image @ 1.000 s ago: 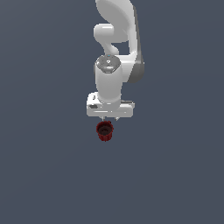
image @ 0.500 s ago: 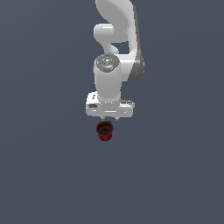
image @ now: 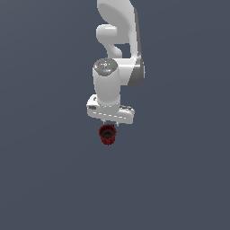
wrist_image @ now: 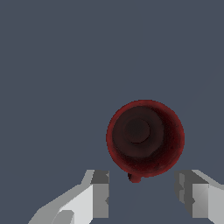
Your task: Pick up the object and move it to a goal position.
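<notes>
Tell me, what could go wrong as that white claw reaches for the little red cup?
Two things, probably. The open gripper is still above the cup, not yet down around it, so closing now would likely catch only air. The cup is also ribbed and tapers toward its base, so a grip on those slanted sides might slip or tip it.
</notes>
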`<state>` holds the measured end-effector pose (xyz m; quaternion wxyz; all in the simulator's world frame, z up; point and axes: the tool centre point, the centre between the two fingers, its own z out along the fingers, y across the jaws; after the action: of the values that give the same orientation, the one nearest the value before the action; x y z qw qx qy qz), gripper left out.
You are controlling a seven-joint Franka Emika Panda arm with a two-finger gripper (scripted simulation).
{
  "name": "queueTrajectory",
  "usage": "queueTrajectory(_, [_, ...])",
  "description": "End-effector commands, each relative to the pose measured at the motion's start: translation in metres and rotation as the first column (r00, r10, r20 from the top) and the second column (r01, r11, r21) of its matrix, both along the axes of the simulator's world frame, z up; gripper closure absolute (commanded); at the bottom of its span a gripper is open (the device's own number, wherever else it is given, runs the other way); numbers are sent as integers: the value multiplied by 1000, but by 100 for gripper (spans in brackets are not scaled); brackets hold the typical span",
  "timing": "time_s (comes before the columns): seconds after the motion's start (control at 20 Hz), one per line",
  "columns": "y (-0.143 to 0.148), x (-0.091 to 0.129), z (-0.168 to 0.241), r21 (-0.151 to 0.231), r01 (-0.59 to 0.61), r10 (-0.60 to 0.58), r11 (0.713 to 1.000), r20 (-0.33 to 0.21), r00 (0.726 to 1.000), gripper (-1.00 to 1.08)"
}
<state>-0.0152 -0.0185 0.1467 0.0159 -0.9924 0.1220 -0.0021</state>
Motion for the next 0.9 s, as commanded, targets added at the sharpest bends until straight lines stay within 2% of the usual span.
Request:
queueTrajectory(0.0, [-4, -2, -5, 8, 73, -73, 997, 7, 997, -20])
queueTrajectory(0.15, [-10, -4, -11, 19, 178, -179, 984, 16, 984, -20])
queueTrajectory(0.35, [-18, -8, -20, 36, 323, -324, 946, 25, 946, -20])
queueTrajectory(0.6, [-30, -13, -30, 56, 485, -487, 873, 33, 873, -20])
queueTrajectory(0.85, [-39, -17, -37, 70, 595, -599, 800, 37, 800, -20])
